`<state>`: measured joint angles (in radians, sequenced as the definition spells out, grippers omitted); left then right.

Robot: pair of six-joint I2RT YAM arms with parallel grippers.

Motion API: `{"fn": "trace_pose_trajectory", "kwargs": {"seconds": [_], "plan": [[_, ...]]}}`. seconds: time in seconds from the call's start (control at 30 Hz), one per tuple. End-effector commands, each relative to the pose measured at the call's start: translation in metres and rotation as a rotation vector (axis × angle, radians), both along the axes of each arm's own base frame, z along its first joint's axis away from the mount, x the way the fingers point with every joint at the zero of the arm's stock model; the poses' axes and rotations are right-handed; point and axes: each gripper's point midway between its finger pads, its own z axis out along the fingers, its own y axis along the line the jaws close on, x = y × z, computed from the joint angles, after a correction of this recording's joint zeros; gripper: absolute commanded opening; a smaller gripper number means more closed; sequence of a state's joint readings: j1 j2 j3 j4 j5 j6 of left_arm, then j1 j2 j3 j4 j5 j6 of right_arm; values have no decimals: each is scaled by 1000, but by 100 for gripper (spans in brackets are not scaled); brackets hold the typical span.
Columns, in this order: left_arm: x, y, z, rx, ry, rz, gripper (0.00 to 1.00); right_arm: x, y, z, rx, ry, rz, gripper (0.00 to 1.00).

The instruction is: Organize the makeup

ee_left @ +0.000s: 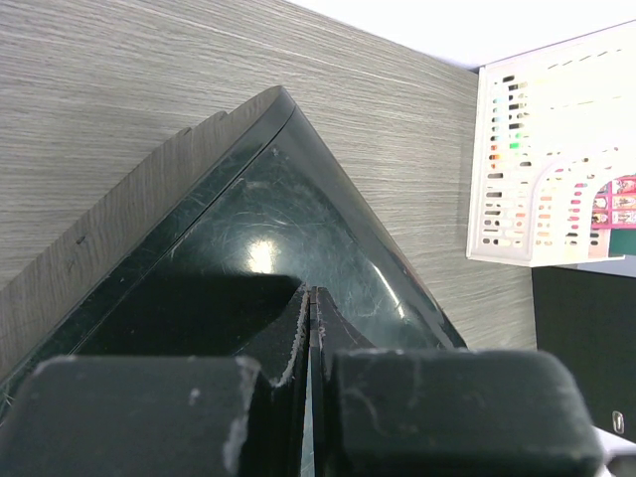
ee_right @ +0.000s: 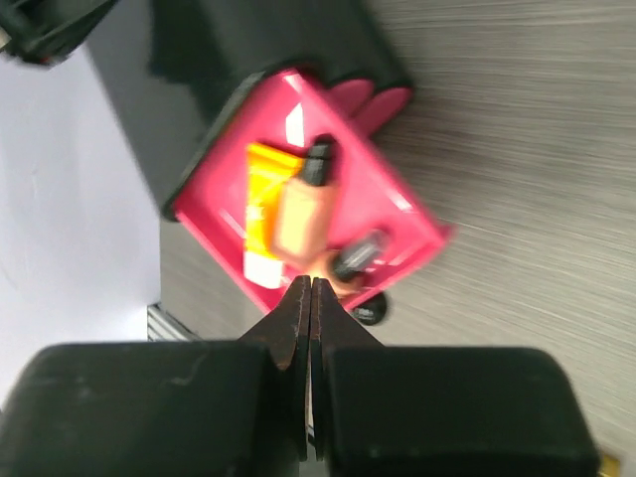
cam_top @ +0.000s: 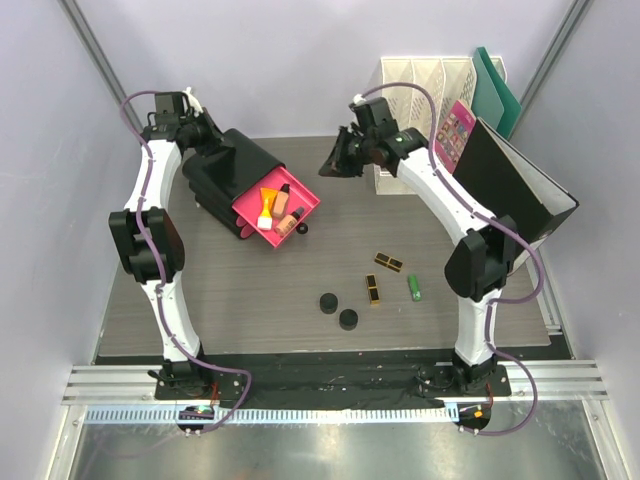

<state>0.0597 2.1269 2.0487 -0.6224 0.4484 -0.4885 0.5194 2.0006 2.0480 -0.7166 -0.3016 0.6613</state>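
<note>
Evidently the makeup is split between two places. The pink drawer (cam_top: 308, 199), pulled out of the black box (cam_top: 222, 160), is seen to hold an orange-and-white tube (cam_top: 267, 207) and at least two peach bottles (cam_top: 287, 205), with a small black item (cam_top: 302, 229) lying just beside its front edge. Two black round compacts (cam_top: 328, 302), two black-and-gold cases (cam_top: 389, 262) and a green tube (cam_top: 414, 288) are scattered loose on the table (cam_top: 200, 290), nearer the arm bases. All of these pieces are judged to be light, rigid and smooth-skinned. The compacts, being flat and low, would best be pinched across the rim from above. The cases and the green tube would best be taken across their short width near the middle, since a hold near one end could let them pivot or slip out. The round-bodied pieces are likely to roll if nudged. The left gripper (ee_left: 310, 298) is closed, its fingers pressed together with nothing between them, and is set against the top of the black box, perhaps to steady it. The right gripper (ee_right: 310, 288) is likewise clamped to with nothing in it, and is held aloft near the drawer's open end, looking down on it; that view is blurred. A white file rack (cam_top: 430, 80) and a black binder (cam_top: 510, 190) are stood at the far right, and no makeup is seen in them.
</note>
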Motion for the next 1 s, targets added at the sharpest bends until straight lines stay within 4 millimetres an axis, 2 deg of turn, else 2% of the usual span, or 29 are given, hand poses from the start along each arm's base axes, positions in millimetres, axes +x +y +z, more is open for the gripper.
{"fn": "trace_pose_trajectory", "kwargs": {"seconds": [0.0, 0.03, 0.1, 0.13, 0.27, 0.37, 0.5, 0.57, 0.6, 0.97], "plan": [[-71, 10, -129, 82, 481, -4, 0, -13, -22, -21, -16, 94, -28, 1], [-71, 10, -129, 80, 483, -4, 0, -20, -27, -36, -31, 138, -30, 1], [-71, 10, -130, 79, 483, -6, 0, -29, -30, -54, -46, 200, -36, 1], [-71, 10, -130, 79, 483, -6, 0, -37, -31, -70, -52, 253, -26, 1], [-71, 10, -130, 78, 486, -7, 0, -47, -26, -101, -49, 361, -10, 1], [-71, 10, -130, 83, 484, -6, 0, -47, -18, -113, -29, 402, 23, 1], [-72, 10, -131, 81, 487, -7, 0, -45, 3, -124, 40, 447, 88, 1], [-72, 10, -131, 78, 488, -5, 0, -44, 18, -120, 98, 455, 118, 1], [-72, 10, -131, 79, 489, -6, 0, -45, 22, -126, 103, 477, 123, 1], [-74, 10, -132, 80, 493, -4, 0, -33, 51, -121, 206, 458, 152, 1]]}}
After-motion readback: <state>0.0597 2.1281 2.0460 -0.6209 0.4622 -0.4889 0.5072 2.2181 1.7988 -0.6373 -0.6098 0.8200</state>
